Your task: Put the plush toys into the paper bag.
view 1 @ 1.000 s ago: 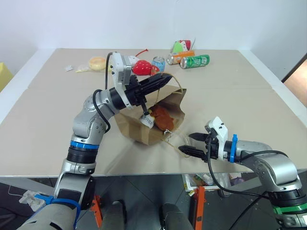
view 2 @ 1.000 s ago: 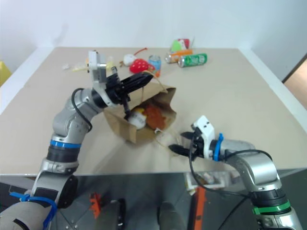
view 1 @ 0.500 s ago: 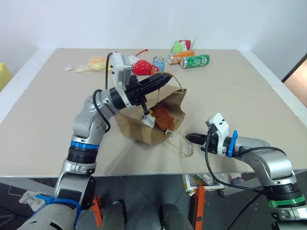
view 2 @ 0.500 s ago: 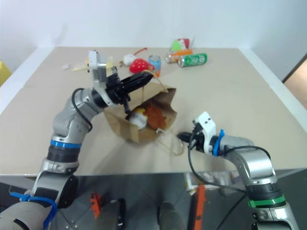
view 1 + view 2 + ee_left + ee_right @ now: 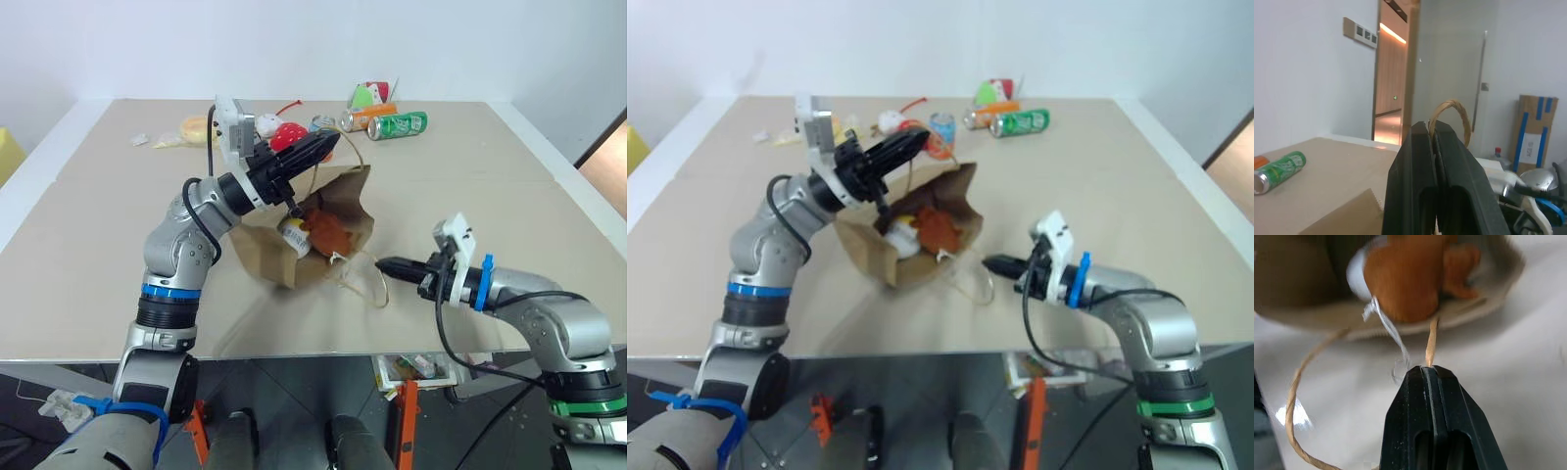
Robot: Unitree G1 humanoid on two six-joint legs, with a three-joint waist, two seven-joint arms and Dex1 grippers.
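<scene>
cans (image 5: 384,122), strawberry toy (image 5: 284,136) behind paper bag (image 5: 345,208) | bag mouth faces right claw (image 5: 384,263) | left claw (image 5: 328,144), right claw each clenched on a handle

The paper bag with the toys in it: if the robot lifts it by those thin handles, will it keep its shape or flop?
The paper bag already looks creased and slumped, so it would probably sag. Its handles are thin twisted paper, likely bendy. The plush toys inside look soft and light, so tearing seems unlikely.
</scene>
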